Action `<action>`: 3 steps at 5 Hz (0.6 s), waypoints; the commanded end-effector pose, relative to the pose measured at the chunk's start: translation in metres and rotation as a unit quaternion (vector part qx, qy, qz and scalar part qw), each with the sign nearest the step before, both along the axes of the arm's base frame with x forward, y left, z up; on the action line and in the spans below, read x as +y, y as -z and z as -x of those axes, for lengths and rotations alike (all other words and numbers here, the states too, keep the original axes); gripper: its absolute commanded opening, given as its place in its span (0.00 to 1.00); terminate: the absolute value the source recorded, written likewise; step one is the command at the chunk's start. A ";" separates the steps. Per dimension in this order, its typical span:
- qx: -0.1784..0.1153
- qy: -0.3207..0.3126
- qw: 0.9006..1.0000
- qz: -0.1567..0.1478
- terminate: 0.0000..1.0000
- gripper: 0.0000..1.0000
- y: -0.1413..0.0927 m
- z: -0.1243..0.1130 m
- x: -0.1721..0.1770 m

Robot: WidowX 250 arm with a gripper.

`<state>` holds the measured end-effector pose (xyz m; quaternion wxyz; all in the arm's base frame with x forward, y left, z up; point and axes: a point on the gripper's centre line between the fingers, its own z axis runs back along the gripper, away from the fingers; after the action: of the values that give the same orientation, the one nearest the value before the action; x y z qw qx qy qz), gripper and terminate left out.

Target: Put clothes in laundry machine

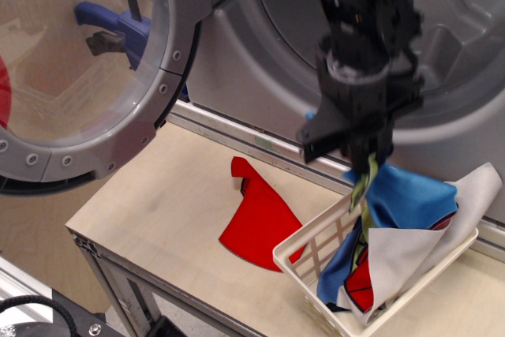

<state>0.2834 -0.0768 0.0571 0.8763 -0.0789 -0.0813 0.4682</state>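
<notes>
My gripper (364, 157) hangs above the white slatted basket (316, 256), shut on a lime-green cloth with a black outline (364, 187) that trails down into the basket. A blue cloth (402, 196), a red piece (359, 286) and a larger pale grey cloth (410, 246) sit in the basket, partly lifted. A red cloth (259, 217) lies flat on the wooden table left of the basket. The grey laundry machine (252, 61) stands behind, with its round clear-windowed door (95, 76) swung open at the left and the drum opening (458, 13) behind my arm.
The wooden table (158, 203) has its front edge at lower left. A blue object (118, 25) shows through the door's window. A metal sill (252, 144) runs along the foot of the machine.
</notes>
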 end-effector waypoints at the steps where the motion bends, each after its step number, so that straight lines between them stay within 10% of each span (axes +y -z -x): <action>1: -0.161 0.016 0.985 -0.059 0.00 0.00 -0.053 -0.028 0.011; 3: -0.255 -0.001 0.962 -0.094 0.00 0.00 -0.077 -0.069 0.012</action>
<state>0.3528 -0.0599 0.1141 0.8352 -0.0962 -0.3276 0.4311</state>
